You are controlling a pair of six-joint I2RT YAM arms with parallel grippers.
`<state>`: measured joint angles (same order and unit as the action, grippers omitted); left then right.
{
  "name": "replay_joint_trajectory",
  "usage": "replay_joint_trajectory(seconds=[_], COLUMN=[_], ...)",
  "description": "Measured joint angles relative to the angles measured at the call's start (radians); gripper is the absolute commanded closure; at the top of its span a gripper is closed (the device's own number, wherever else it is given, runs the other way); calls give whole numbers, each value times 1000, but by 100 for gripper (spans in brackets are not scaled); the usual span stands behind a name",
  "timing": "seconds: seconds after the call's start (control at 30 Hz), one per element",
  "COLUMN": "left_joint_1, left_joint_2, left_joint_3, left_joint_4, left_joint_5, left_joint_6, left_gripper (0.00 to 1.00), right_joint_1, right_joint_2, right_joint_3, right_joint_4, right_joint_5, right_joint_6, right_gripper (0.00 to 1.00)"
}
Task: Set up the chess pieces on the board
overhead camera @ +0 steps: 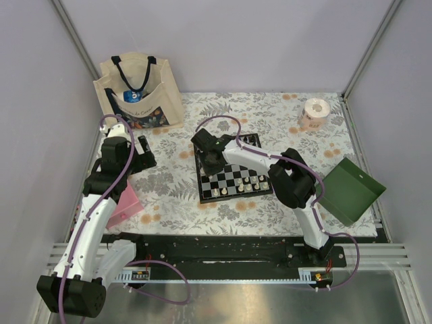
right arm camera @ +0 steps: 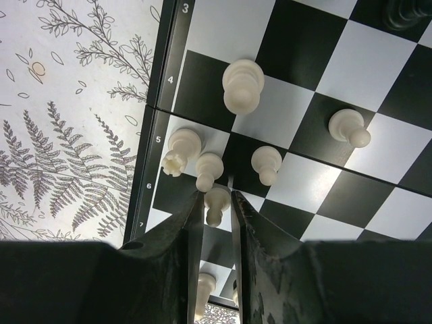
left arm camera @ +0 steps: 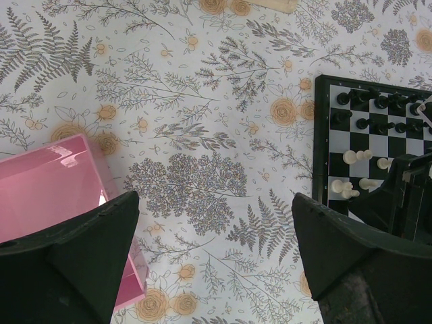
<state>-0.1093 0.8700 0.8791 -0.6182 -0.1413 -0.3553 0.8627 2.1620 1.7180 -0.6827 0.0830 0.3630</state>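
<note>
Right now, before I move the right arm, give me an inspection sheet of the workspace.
Surface: flowered tablecloth covers the table and lies flat.
Job's things: board near mid-table; cream pieces partly in two near rows, a few loose at the left; black pieces along its far rows.
Clutter: pink box, tote bag, paper roll, green container.
Grippers: left gripper open above the tablecloth beside the pink box; right gripper part open around a cream pawn over the board.
Cables: purple cables loop along both arms.
Surroundings: pale walls, metal frame posts; nothing else seen.
</note>
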Motion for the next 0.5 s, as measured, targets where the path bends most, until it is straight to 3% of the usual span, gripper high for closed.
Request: replay_joint_trajectory(seconds=[0.2,0.4,0.5], left_joint_1=[0,0,0], left_joint_2=[0,0,0], left_joint_3=[0,0,0], left_joint_4=[0,0,0], left_joint_5=[0,0,0], left_joint_6=[0,0,0], left_gripper=[1,1,1], right_joint_1=[-2,-2,-2], right_joint_2=[0,-3,-6], right_joint_3=[0,0,-2], right_joint_4=[5,8,8], right_joint_5=[1,2,2], right_joint_6=[0,0,1], right_gripper=[72,87,88])
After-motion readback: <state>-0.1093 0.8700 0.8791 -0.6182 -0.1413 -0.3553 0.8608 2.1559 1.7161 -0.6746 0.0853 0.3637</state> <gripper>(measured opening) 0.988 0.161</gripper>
